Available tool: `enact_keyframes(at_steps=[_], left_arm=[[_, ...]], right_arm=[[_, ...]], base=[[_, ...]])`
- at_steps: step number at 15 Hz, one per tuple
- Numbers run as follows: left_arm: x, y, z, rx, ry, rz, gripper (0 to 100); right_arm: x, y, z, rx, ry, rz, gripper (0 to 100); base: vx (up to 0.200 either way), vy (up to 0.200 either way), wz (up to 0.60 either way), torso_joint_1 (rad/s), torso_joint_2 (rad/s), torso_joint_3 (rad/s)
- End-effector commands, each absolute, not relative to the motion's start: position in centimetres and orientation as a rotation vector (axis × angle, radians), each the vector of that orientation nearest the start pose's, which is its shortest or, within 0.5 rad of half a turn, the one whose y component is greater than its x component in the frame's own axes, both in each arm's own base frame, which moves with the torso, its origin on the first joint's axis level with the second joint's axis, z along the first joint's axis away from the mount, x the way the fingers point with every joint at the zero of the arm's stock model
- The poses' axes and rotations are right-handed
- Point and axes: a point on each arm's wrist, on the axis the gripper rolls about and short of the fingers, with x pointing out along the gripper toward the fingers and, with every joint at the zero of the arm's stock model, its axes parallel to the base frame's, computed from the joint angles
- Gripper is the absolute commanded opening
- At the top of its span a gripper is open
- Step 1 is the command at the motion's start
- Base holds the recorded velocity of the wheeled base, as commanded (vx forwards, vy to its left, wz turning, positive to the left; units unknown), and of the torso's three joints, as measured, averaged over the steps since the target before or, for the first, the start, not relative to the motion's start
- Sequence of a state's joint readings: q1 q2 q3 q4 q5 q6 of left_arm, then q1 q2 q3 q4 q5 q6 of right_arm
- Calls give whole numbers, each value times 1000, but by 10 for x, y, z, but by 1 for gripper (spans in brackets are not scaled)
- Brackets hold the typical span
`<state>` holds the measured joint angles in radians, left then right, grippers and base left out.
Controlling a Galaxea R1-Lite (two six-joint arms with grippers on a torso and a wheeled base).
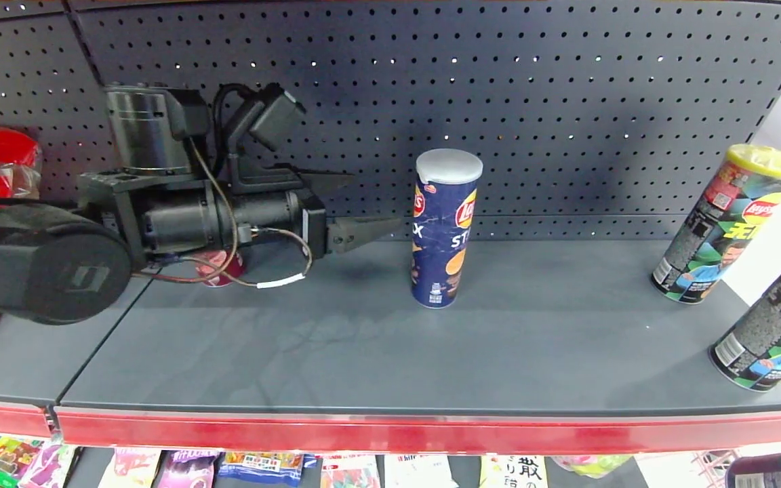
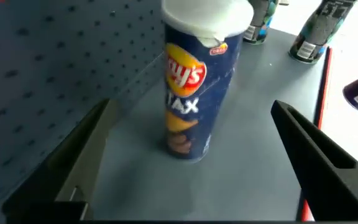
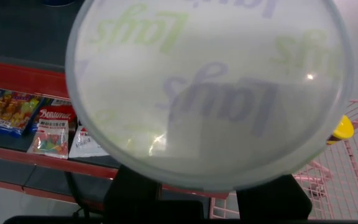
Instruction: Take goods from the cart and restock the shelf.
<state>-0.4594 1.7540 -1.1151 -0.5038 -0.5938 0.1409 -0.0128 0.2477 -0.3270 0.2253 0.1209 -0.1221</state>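
Dark grey pegboard back wall (image 1: 567, 88)

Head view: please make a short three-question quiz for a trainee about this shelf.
1. True or false: the blue cylindrical chip can with white lid lies on its side on the grey metal shelf.
2. The left gripper is: A) shut on this can; B) open beside it, apart; C) resting on its lid.
3. How many black-and-green patterned cans stand at the shelf's right end?
Key: 1 false; 2 B; 3 two.
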Motion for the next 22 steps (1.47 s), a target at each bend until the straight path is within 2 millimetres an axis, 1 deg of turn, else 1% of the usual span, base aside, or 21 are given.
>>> enact_keyframes(at_steps=[1, 2, 3, 5, 9, 12, 14, 18, 22], left_arm=[[310, -181, 222, 118, 105, -1089, 100], [311, -184, 220, 119, 112, -1091, 100], [308, -193, 216, 123, 121, -1096, 100], [305, -204, 213, 132, 129, -1078, 100], [311, -223, 216, 148, 108, -996, 100], [316, -247, 217, 157, 85, -957, 100], [322, -252, 214, 158, 83, -936, 100], [333, -260, 213, 165, 74, -831, 100], [330, -271, 214, 166, 60, -832, 100]], right_arm=[[-21, 3, 147, -112, 140, 115, 0], [-21, 3, 147, -112, 140, 115, 0], [-22, 3, 147, -112, 140, 113, 0], [-22, 3, 147, -113, 139, 113, 0], [-22, 3, 147, -111, 139, 113, 0], [-22, 3, 147, -111, 139, 113, 0], [-22, 3, 148, -108, 135, 112, 0], [-22, 3, 148, -95, 134, 108, 0], [-22, 3, 148, -95, 135, 108, 0]], base=[[0, 0, 0, 0, 0, 0], [0, 0, 0, 0, 0, 0], [0, 0, 0, 0, 0, 0], [0, 0, 0, 0, 0, 0], [0, 0, 0, 0, 0, 0], [0, 0, 0, 0, 0, 0], [0, 0, 0, 0, 0, 0], [0, 0, 0, 0, 0, 0], [0, 0, 0, 0, 0, 0]])
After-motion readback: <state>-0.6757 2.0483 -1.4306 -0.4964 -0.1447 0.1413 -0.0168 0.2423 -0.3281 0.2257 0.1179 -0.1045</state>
